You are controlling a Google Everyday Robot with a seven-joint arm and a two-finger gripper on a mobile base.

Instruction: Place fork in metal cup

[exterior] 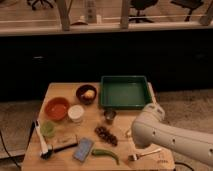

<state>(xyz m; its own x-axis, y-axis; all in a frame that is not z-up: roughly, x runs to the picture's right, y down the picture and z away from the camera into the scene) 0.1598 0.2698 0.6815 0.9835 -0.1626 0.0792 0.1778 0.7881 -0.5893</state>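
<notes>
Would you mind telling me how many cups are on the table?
3: white cup beside the orange bowl, green cup at left, metal cup before the green tray. The gripper is hidden behind the arm, which may hide more.

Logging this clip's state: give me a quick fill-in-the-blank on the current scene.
1. The fork lies on the table, not ___ the metal cup.
2. The metal cup stands before the tray, whose colour is ___.
3. The gripper is ___ behind the arm, near the fork.
Missing: in; green; hidden.
</notes>
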